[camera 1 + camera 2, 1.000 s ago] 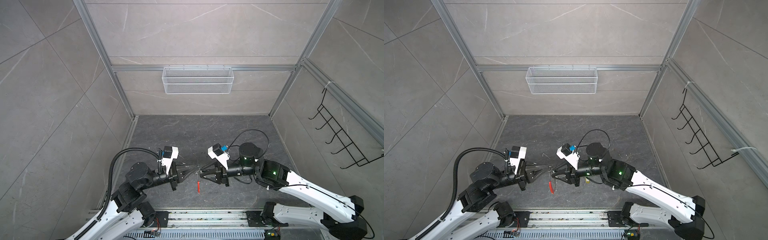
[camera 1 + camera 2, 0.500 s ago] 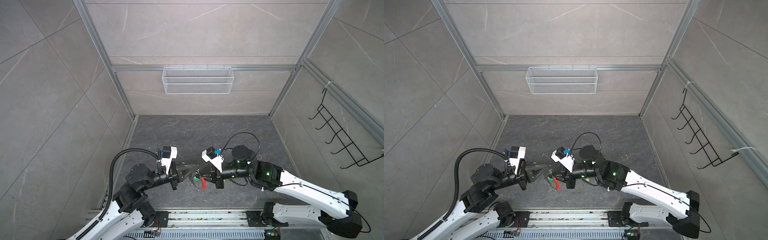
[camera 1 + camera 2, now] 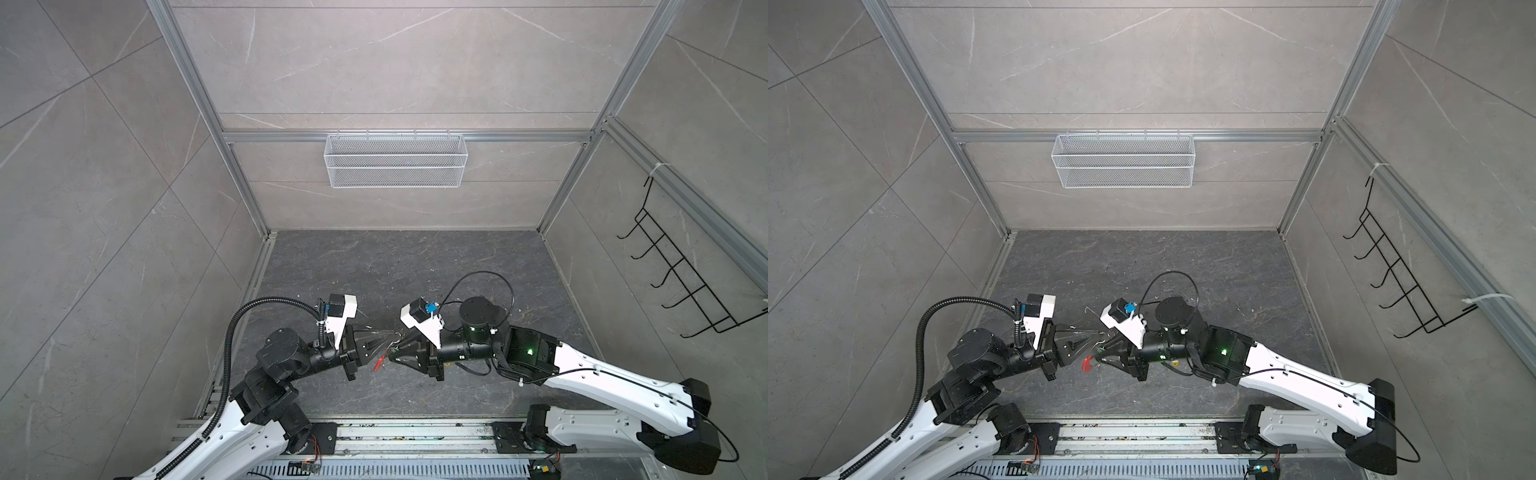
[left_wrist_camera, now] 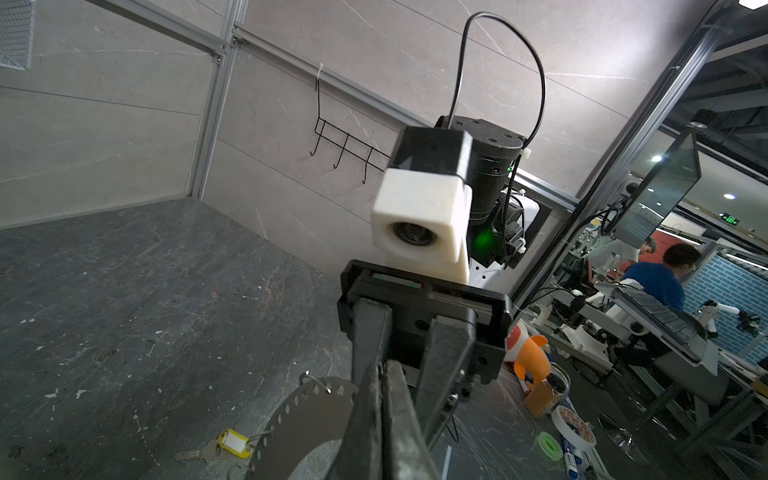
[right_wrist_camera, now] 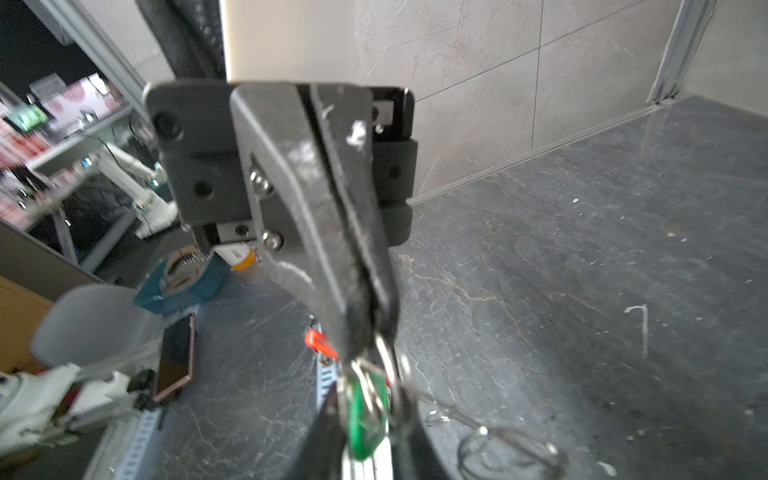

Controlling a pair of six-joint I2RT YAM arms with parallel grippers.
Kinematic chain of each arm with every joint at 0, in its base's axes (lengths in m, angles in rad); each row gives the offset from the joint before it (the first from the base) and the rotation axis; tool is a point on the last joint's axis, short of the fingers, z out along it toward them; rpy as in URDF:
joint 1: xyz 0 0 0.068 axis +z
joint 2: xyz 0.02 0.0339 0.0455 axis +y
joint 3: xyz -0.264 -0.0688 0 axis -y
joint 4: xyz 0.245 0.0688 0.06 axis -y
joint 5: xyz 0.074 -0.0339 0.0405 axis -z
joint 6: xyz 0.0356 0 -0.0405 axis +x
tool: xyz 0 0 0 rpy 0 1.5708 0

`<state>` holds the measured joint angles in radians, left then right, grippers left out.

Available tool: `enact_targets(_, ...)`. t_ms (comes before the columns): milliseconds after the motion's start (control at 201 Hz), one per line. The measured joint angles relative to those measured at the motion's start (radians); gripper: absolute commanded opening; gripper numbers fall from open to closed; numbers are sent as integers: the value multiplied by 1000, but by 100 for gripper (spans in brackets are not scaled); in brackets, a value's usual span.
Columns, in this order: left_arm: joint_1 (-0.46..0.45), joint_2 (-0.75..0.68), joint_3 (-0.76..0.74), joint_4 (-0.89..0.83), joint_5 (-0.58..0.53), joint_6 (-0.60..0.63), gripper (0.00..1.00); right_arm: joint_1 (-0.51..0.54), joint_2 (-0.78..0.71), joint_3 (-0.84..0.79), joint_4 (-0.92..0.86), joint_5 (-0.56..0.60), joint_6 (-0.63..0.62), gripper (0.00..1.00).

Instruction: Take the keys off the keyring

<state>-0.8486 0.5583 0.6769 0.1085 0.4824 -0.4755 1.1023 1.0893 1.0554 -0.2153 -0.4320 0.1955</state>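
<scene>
Dark grey marbled tabletop, scuffed, small white flecks scattered over it. Yellow-tagged key lies flat on surface, near right gripper, lower than it, not touching. Thin bent white scrap on surface beyond gripper, toward back wall.

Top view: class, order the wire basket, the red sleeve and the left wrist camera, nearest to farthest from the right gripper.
1. Red sleeve, beside the right gripper.
2. Left wrist camera, farther left.
3. Wire basket, high at the back.
</scene>
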Motion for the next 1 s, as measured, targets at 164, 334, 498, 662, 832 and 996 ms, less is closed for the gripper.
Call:
enact_targets(164, 0, -6, 8, -10, 19, 1, 0, 0, -96, 0, -49, 3, -7, 44)
enact_targets(334, 0, -6, 8, -8, 35, 2, 0, 0, -154, 24, -56, 37, -8, 44)
enact_targets(498, 0, -6, 8, 1, 51, 2, 0, 0, -98, 53, -26, 60, -1, 41)
enact_targets(662, 0, -11, 8, 5, 51, 1, 0, 0, -44, 54, -14, 54, 18, 35)
enact_targets(832, 0, -14, 8, 6, 51, 2, 0, 0, -36, 50, 21, 27, 38, 22)
enact_targets(996, -1, -14, 8, 15, 54, 2, 0, 0, -36, 48, 47, 17, 58, 1)
